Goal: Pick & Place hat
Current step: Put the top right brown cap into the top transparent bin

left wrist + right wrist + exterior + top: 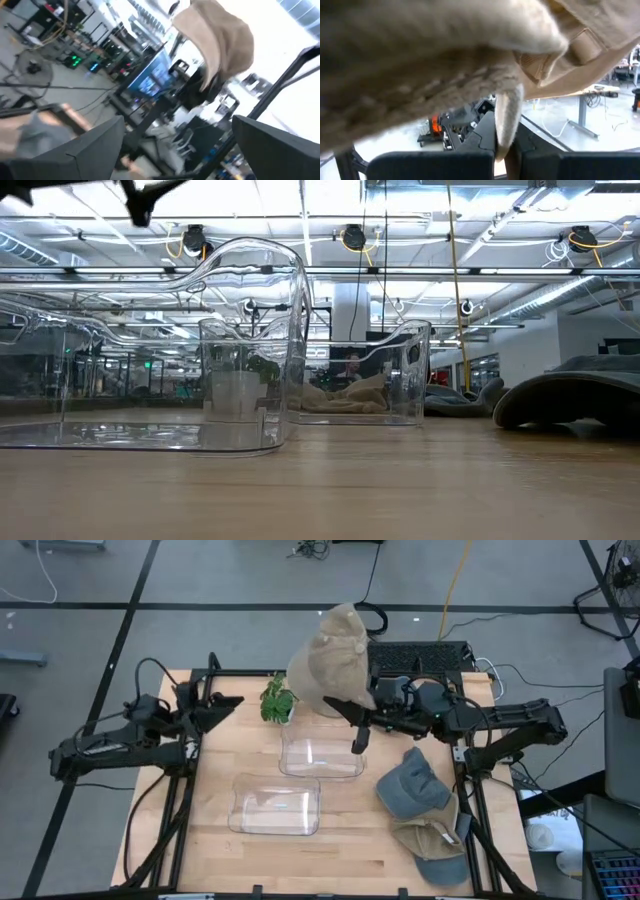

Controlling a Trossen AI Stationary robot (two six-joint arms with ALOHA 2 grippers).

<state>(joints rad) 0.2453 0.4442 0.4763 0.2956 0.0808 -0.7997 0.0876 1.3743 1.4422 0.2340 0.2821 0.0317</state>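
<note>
The tan hat (328, 660), judged light, soft and floppy, is held aloft by its edge in the clenched right gripper (340, 703); the left gripper (228, 702) is moving, released.

My work surface is a light wooden table (340, 840) with a plank top, seen whole in the high view. Two clear plastic bins rest directly on it: one (322, 755) nearer the back, just in front of a small potted plant (277, 700), the other (276, 805) nearer the front edge and slightly to my left. The two bins sit close together but apart. On my right side of the boards lie two caps: a blue-grey cap (412, 785), and in front of it a tan and grey cap (432, 845) near the front corner. Those two caps touch or overlap. From table height, the bins stand upright on the wood.
</note>
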